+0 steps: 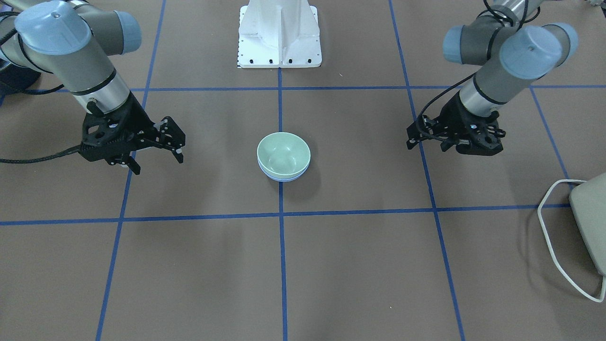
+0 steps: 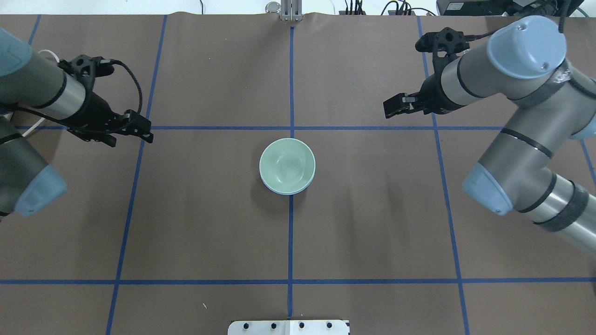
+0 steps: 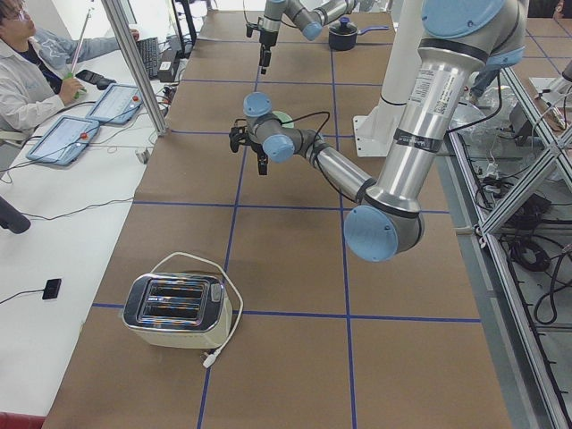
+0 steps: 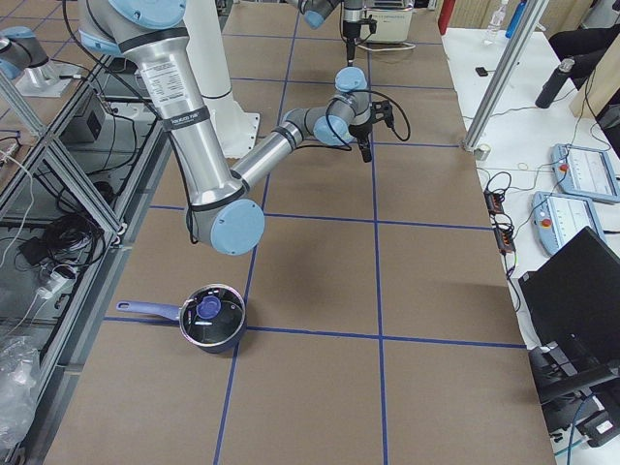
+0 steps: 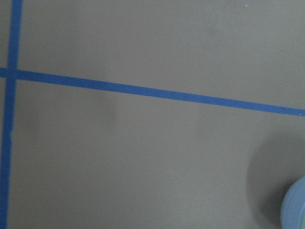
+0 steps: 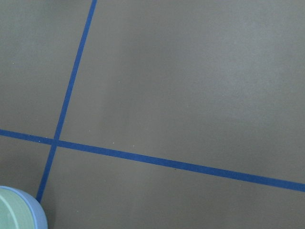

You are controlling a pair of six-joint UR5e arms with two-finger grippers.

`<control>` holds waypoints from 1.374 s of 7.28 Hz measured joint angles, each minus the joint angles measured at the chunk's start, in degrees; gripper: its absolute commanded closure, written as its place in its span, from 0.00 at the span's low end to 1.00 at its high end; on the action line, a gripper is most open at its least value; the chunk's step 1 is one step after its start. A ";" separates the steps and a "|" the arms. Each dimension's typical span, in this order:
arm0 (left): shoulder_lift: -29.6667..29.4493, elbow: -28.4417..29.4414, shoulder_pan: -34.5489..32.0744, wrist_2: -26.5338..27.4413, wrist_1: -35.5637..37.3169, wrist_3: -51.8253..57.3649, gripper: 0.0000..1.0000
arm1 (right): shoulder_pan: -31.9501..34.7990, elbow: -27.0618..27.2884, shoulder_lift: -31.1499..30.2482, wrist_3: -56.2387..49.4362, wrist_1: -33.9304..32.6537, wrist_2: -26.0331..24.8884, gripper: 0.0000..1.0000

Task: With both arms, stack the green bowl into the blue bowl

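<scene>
The green bowl (image 1: pixel 283 152) sits nested inside the blue bowl (image 1: pixel 284 179) at the table's middle, on the centre tape line. Only the blue bowl's rim shows under it. The stack also shows in the overhead view, green bowl (image 2: pixel 287 165) in blue bowl (image 2: pixel 299 191). My left gripper (image 1: pixel 426 142) hovers well off to one side, open and empty. My right gripper (image 1: pixel 157 158) hovers on the other side, open and empty. The left wrist view shows the blue bowl's edge (image 5: pixel 296 206). The right wrist view shows both bowl rims at its corner (image 6: pixel 14 210).
The white pedestal (image 1: pixel 279 33) stands behind the bowls. A toaster (image 3: pixel 174 308) with a white cord lies at the table's end on my left. A dark pot (image 4: pixel 211 317) sits at the end on my right. An operator sits beside the table.
</scene>
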 measured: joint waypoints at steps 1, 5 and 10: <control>3.45 -1.02 -2.63 -0.90 -0.11 5.32 0.01 | 2.18 2.85 -4.42 -0.50 -0.07 1.70 0.00; 15.91 -1.11 -15.19 -5.48 0.21 29.73 0.01 | 14.68 5.80 -21.66 -13.80 -0.25 9.00 0.00; 21.07 6.20 -29.68 -7.09 7.30 49.06 0.01 | 25.33 4.42 -29.91 -27.35 -6.98 12.09 0.00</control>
